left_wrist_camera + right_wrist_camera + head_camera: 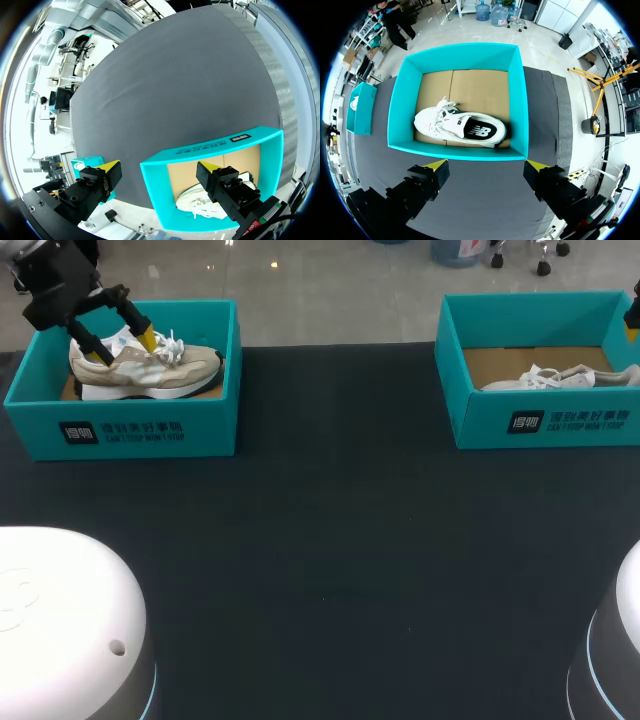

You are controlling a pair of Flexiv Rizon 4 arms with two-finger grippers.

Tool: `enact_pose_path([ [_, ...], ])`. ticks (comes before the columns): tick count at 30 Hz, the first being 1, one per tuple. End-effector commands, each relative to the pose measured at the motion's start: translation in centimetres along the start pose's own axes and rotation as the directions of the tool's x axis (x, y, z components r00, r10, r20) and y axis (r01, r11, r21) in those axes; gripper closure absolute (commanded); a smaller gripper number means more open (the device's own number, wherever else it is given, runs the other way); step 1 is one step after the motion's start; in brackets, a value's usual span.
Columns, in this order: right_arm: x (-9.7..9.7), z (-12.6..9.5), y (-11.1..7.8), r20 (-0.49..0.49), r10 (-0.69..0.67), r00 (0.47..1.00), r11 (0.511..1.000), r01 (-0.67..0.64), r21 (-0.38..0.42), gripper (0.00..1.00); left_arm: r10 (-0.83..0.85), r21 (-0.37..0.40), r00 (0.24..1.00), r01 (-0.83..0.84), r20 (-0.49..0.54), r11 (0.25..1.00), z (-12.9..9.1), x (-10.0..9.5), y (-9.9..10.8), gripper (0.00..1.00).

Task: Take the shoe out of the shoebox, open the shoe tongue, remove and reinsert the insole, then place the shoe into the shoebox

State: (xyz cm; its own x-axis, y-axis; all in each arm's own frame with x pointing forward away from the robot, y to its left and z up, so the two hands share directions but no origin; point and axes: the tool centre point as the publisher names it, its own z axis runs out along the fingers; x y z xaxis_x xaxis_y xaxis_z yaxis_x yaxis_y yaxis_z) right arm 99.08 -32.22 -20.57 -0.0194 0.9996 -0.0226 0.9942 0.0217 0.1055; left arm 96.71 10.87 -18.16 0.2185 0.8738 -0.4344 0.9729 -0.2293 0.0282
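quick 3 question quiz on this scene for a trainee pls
1. True or false: the white shoe lies inside the right box.
2. What colour is the shoe in the left box? A black, B beige, C red.
3. Fill in: the left gripper and the right gripper both have their fingers ____ (open or shut).

Key: 1 true. 2 B, the beige shoe. 3 open.
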Motion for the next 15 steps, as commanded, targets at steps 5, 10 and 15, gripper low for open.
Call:
enact_pose_path([
  [5,-0.02,-0.01,0.13,0.0,0.0,1.0,1.0,0.0,0.003,0.0,-0.091,-0.084,0.963,0.072,-0.255,0.994,-1.72,1.95,-0.67,0.0],
  [10,-0.02,-0.01,0.13,0.0,0.0,1.0,1.0,0.0,0.003,0.0,-0.091,-0.084,0.963,0.072,-0.255,0.994,-1.72,1.95,-0.67,0.0],
  [15,-0.02,-0.01,0.13,0.0,0.0,1.0,1.0,0.0,0.003,0.0,-0.091,-0.084,0.963,0.072,-0.255,0.994,-1.72,1.95,-0.67,0.0],
])
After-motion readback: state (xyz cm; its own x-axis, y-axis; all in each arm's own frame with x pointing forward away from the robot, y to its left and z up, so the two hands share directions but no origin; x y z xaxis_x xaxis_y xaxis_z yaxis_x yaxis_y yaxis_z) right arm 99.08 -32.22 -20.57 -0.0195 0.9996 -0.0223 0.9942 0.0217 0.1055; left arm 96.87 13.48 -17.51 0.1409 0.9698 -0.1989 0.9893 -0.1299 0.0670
